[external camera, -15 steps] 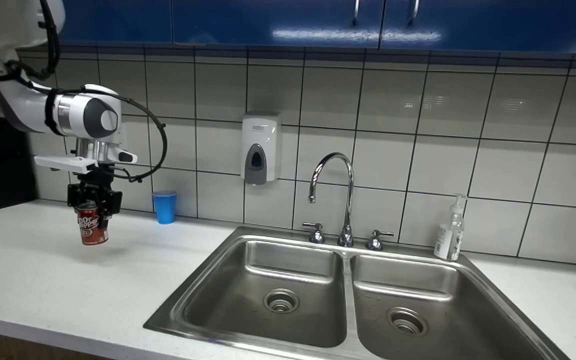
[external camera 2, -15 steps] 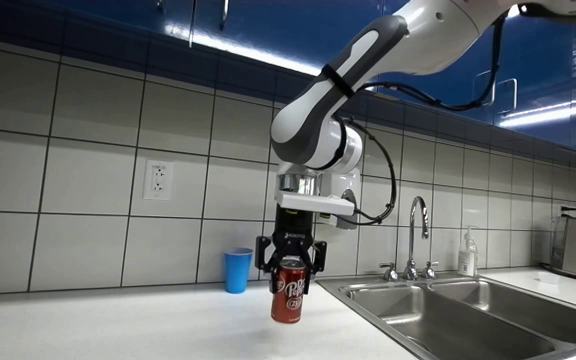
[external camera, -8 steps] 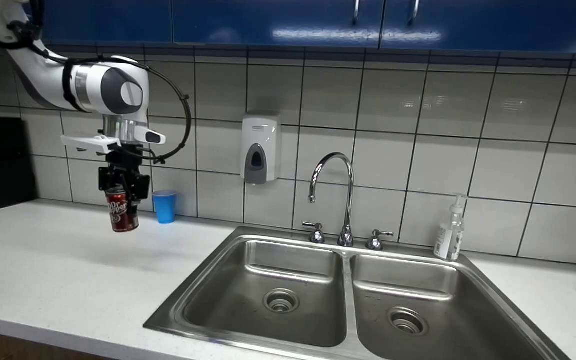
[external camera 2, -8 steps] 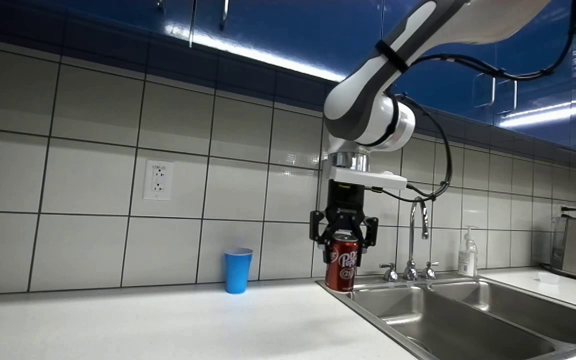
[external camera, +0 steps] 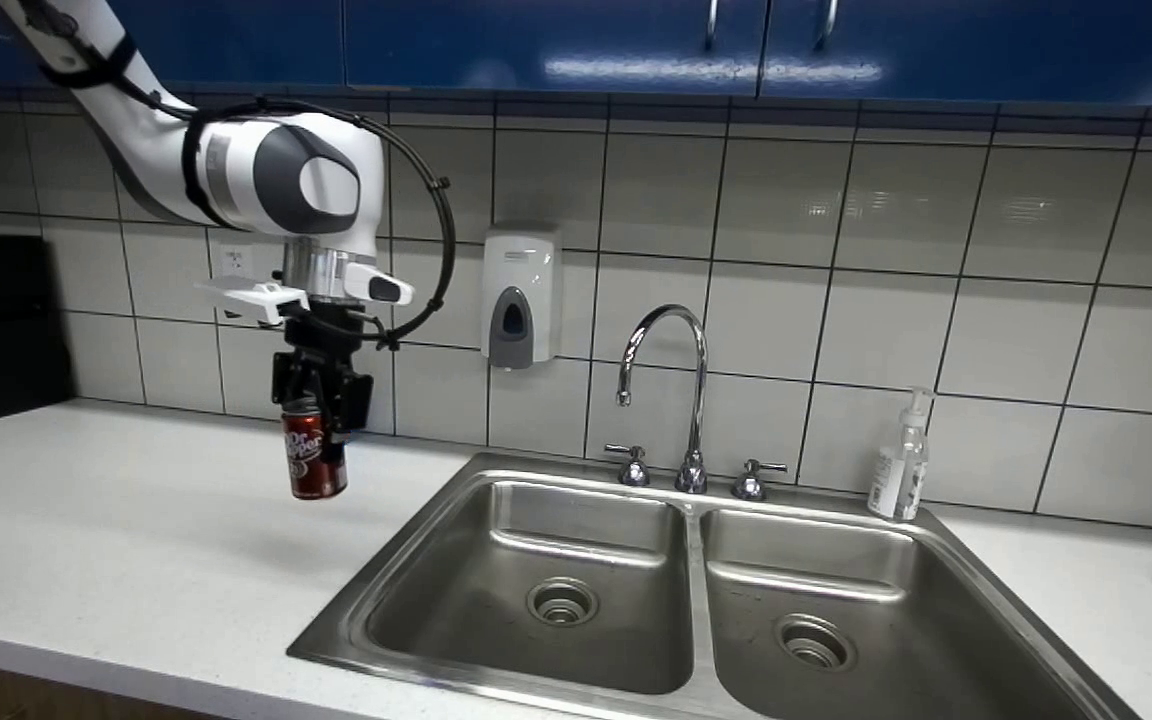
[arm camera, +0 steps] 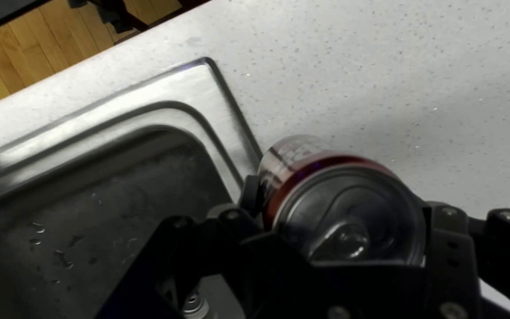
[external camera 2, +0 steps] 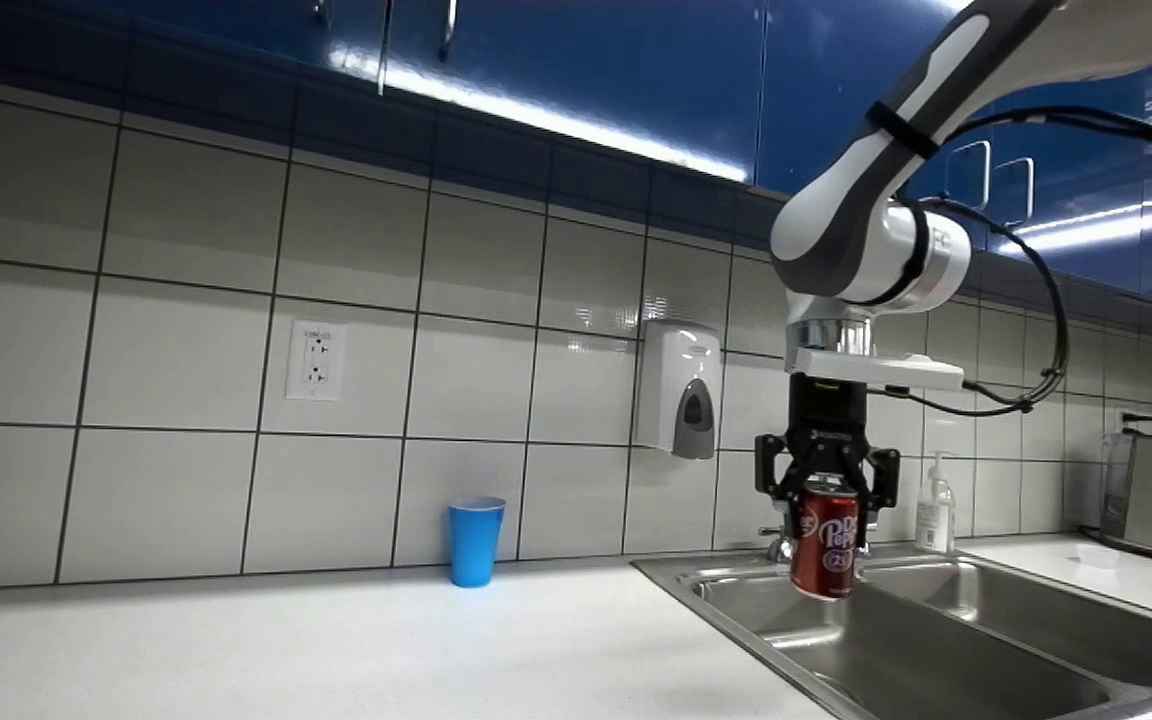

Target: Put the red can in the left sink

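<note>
Within the claw [external camera 2: 829, 530]: red can [external camera 2: 824, 575], pinched from both sides at its upper half, about upright.
High grip: presumably chosen to leave the base free for setting down.
Lift: red can hangs above the worktop [external camera: 136, 540], likely so nothing catches on the way across.
Left sink [external camera: 476, 620]: lower than the claw, off to one side; judged not yet beneath the red can.
</note>
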You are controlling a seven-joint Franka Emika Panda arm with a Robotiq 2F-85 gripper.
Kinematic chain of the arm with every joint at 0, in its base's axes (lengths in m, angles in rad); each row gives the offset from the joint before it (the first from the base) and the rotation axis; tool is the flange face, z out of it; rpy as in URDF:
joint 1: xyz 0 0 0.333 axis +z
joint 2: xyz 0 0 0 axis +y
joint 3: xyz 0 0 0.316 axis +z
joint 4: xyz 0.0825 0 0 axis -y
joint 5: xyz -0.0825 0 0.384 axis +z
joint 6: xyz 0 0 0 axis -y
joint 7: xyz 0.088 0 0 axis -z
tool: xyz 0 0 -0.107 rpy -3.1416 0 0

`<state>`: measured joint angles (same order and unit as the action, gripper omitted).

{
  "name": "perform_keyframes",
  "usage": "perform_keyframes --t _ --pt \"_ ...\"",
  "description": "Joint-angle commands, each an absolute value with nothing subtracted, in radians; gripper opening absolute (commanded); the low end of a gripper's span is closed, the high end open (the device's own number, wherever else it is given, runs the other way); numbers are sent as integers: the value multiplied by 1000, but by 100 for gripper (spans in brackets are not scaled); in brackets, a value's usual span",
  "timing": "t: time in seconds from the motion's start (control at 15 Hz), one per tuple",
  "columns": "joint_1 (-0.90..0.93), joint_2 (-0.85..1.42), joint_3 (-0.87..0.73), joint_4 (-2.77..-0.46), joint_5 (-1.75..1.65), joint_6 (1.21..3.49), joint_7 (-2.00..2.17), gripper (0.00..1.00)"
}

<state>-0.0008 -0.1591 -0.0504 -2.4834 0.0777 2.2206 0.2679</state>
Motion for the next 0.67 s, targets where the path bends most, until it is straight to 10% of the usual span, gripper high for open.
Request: perform_keyframes --t 0.0,0.6 --pt "-91 -225 -114 -2518 39 2194 163 41" --pt "-215 -57 -276 -2416 56 2287 -132 41"
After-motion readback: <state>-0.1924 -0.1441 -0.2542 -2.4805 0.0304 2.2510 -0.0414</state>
